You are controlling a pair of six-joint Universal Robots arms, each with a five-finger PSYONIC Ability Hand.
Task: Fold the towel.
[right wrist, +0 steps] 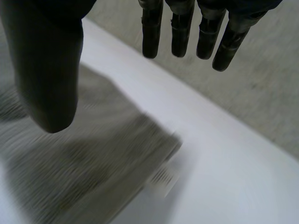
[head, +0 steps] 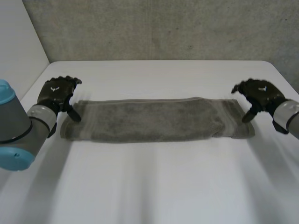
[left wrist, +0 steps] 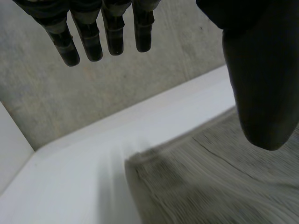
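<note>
Towel (head: 154, 119) lay flat on the white bench (head: 154, 191), grey-brown, a long narrow strip running left to right, long edges roughly straight, stacked layers showing at its right end

Left hand (head: 56, 94) sat just beside the towel's far left corner, left thumb (left wrist: 261, 79) pointing down toward the cloth; could not tell from the head view if the tip touched. In the left wrist view the left fingers (left wrist: 88, 39) were straight, side by side with small gaps, hanging clear above the bench beyond the towel's far edge. The thumb was well apart from them and over the towel's end, nothing pinched between thumb and fingers

Right hand (head: 260, 95) sat just beside the towel's far right corner, mirroring the left. In the right wrist view the right fingers (right wrist: 180, 32) were straight, close together, not curled, out past the towel's corner. Right thumb (right wrist: 46, 70) was spread wide from them and above the cloth, holding nothing

Small white label (right wrist: 163, 179) stuck out from a corner of the towel's right end, near the right hand, lying on the bench

Left arm (head: 14, 135), grey with a light-blue cap, came in left of the towel's left end. Rough grey wall (head: 154, 28) stood beyond the towel's far edge, past the bench. Towel's middle was untouched by either hand
</note>
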